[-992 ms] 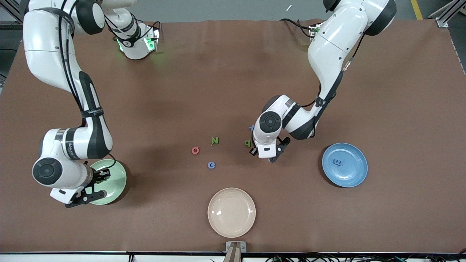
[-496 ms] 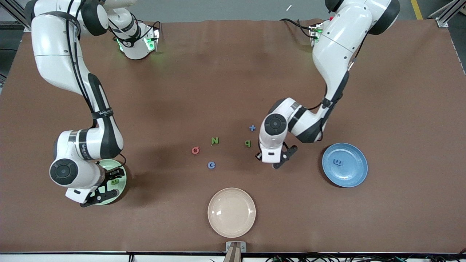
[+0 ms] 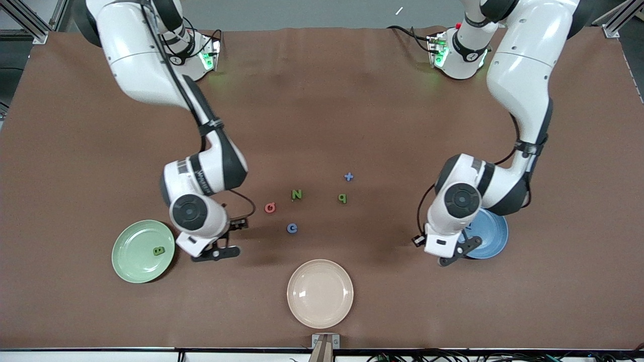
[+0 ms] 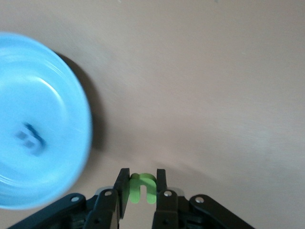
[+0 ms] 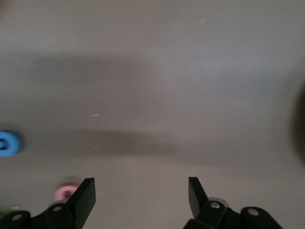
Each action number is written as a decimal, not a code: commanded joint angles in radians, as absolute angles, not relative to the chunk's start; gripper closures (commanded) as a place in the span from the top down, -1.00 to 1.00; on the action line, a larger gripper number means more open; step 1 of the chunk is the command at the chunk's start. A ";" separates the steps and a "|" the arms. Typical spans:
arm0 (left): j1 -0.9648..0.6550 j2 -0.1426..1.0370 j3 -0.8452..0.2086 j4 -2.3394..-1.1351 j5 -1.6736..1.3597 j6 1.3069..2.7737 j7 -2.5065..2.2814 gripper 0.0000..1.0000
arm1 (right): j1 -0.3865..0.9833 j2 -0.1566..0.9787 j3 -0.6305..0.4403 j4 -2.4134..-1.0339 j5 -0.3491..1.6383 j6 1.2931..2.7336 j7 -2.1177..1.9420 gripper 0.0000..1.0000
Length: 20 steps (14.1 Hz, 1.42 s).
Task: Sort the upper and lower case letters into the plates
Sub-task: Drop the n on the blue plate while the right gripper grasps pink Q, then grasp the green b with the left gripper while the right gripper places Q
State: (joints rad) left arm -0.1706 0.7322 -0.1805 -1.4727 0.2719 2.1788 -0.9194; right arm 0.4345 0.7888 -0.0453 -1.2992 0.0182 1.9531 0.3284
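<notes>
My left gripper [image 3: 465,246] [image 4: 142,179] is shut on a small light green letter [image 4: 142,188] and hangs over the table at the rim of the blue plate [image 3: 490,231] [image 4: 52,95]. A dark blue letter [image 4: 29,138] lies in that plate. My right gripper [image 3: 234,237] [image 5: 141,183] is open and holds nothing, between the pale green plate [image 3: 132,261] and the loose letters. A green letter [image 3: 159,250] lies in the green plate. On the table lie a red letter [image 3: 270,207] [image 5: 66,192], a green N [image 3: 297,194], a blue c [image 3: 292,228] [image 5: 8,143], a green q [image 3: 342,198] and a blue cross-shaped piece [image 3: 348,176].
A cream-beige plate [image 3: 320,293] sits near the table's front edge, nearer the front camera than the loose letters. Both arm bases stand at the back of the brown table.
My right gripper let go of the green letter in the green plate, opened and swung toward the loose letters. My left gripper closed on a light green letter and carried it to the blue plate's rim.
</notes>
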 commanded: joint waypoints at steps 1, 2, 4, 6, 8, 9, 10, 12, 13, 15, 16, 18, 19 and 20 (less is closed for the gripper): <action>-0.109 0.698 -0.192 -1.511 0.291 2.137 -0.772 -1.00 | 0.506 0.765 -0.055 -1.357 0.074 1.998 0.553 0.73; -0.091 0.698 -0.189 -1.534 0.291 2.137 -0.700 -1.00 | 0.535 0.761 -0.055 -1.402 0.072 2.050 0.615 0.73; -0.032 0.703 -0.189 -1.558 0.293 2.137 -0.599 -1.00 | 0.561 0.733 -0.055 -1.509 0.074 2.168 0.673 0.74; 0.000 0.709 -0.189 -1.563 0.291 2.137 -0.514 -0.96 | 0.584 0.720 -0.055 -1.587 0.074 2.259 0.724 0.74; 0.026 0.715 -0.192 -1.560 0.291 2.141 -0.502 -0.20 | 0.586 0.712 -0.058 -1.612 0.074 2.264 0.735 0.74; 0.026 0.713 -0.190 -1.560 0.288 2.141 -0.503 0.36 | 0.584 0.704 -0.060 -1.623 0.074 2.267 0.735 0.73; 0.026 0.707 -0.192 -1.563 0.285 2.137 -0.502 0.91 | 0.580 0.704 -0.061 -1.631 0.074 2.270 0.736 0.71; 0.023 0.674 -0.201 -1.562 0.285 2.125 -0.506 1.00 | 0.580 0.704 -0.061 -1.652 0.074 2.302 0.758 0.67; 0.014 0.664 -0.204 -1.557 0.288 2.093 -0.505 1.00 | 0.580 0.704 -0.061 -1.658 0.074 2.315 0.765 0.66; -0.004 0.667 -0.279 -1.557 0.278 2.074 -0.530 1.00 | 0.583 0.706 -0.061 -1.667 0.074 2.328 0.765 0.61; -0.020 0.673 -0.308 -1.551 0.275 2.075 -0.578 1.00 | 0.584 0.706 -0.061 -1.670 0.074 2.330 0.768 0.59; -0.108 0.686 -0.331 -1.549 0.281 2.088 -0.675 1.00 | 0.588 0.707 -0.061 -1.675 0.074 2.332 0.769 0.45; -0.162 0.686 -0.331 -1.548 0.278 2.091 -0.690 0.98 | 0.588 0.707 -0.061 -1.675 0.072 2.332 0.769 0.32; -0.214 0.687 -0.331 -1.548 0.281 2.091 -0.719 0.88 | 0.588 0.707 -0.061 -1.675 0.072 2.332 0.769 0.18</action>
State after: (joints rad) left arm -0.1247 0.6877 -0.3395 -1.5482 0.2727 2.0938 -0.6688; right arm 0.5802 0.7417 -0.0592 -1.6314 0.0584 2.3172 0.7571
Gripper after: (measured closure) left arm 0.004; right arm 0.335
